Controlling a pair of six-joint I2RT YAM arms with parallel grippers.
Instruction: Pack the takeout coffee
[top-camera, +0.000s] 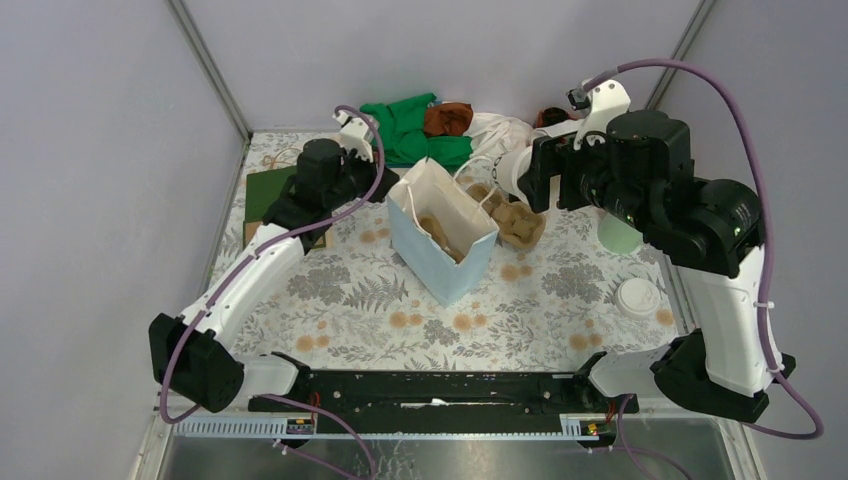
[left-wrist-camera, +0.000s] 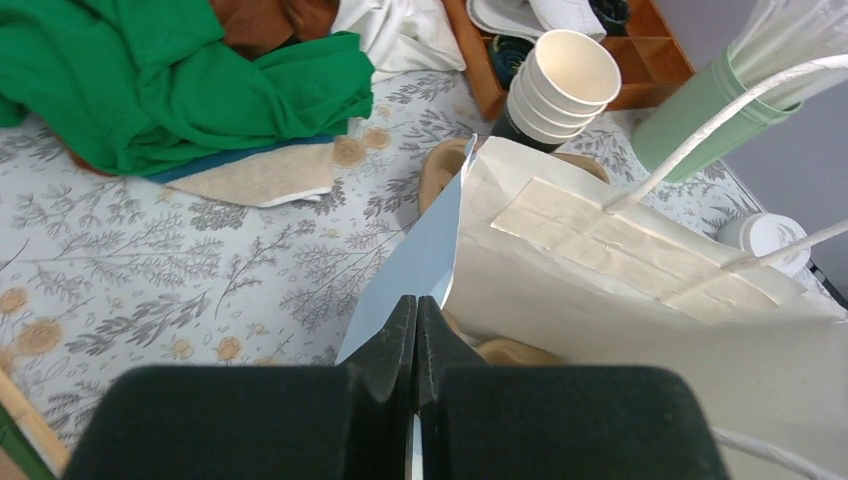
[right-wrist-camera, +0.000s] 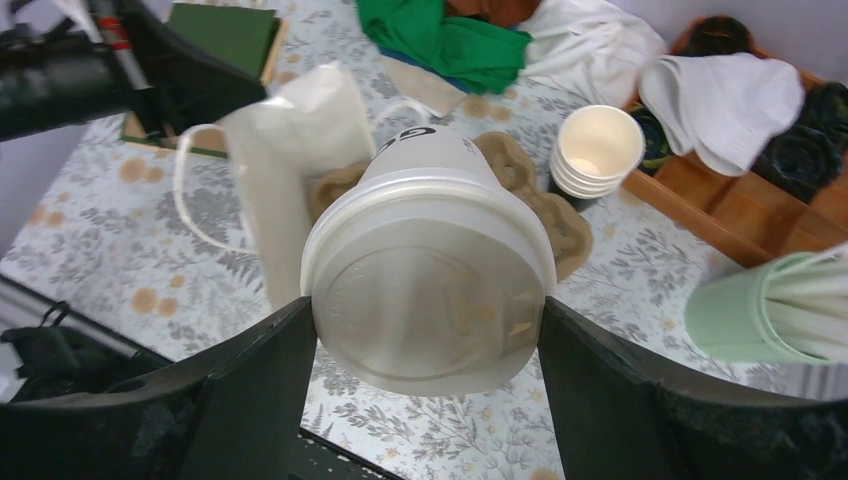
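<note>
Now the right gripper (right-wrist-camera: 428, 345), jaws spread wide, clasps the takeout coffee (right-wrist-camera: 425, 190) by its sides, lid facing the wrist; the open rim of the paper bag (right-wrist-camera: 295, 130) lies ahead to its left. The left gripper (left-wrist-camera: 416, 335), fully closed, pinches that rim's edge.

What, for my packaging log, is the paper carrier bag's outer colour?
The paper carrier bag is pale blue outside; clearest in top external view.

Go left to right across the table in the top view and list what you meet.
In order: green board → bag → held coffee cup → stack of cup lids on the table. Left out because they overlap their neighbours: pulp tray, green tumbler.
</note>
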